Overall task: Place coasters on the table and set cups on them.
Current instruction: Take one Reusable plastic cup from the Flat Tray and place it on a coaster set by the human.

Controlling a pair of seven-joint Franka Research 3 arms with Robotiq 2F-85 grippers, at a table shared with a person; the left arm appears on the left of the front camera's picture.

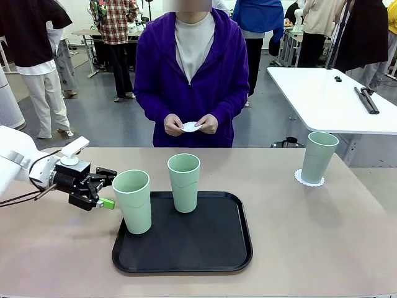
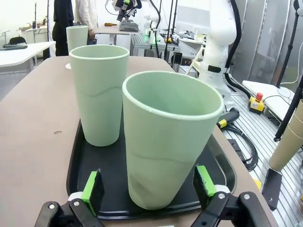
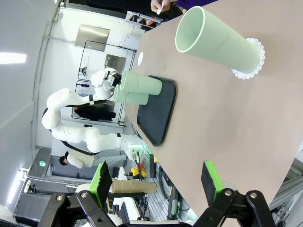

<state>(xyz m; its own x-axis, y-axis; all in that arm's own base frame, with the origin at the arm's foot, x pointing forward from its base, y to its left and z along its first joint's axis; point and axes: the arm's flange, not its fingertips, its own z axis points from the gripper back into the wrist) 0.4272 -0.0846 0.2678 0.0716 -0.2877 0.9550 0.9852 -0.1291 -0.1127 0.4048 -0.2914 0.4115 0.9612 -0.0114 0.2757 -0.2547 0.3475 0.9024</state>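
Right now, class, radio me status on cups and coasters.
Left fingers open, straddling near cup on tray, not gripping. Right fingers open, empty. Far-right cup on coaster; second cup on tray. Person holds spare coaster.

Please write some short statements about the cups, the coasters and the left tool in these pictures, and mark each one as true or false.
1. Two cups stand on the black tray. True.
2. The third cup stands directly on the bare table. False: it stands on a coaster.
3. The left tool is shut on the tray cup nearest to it. False: it is open, with one finger on each side of that cup.
4. The person's hands hold a white coaster. True.
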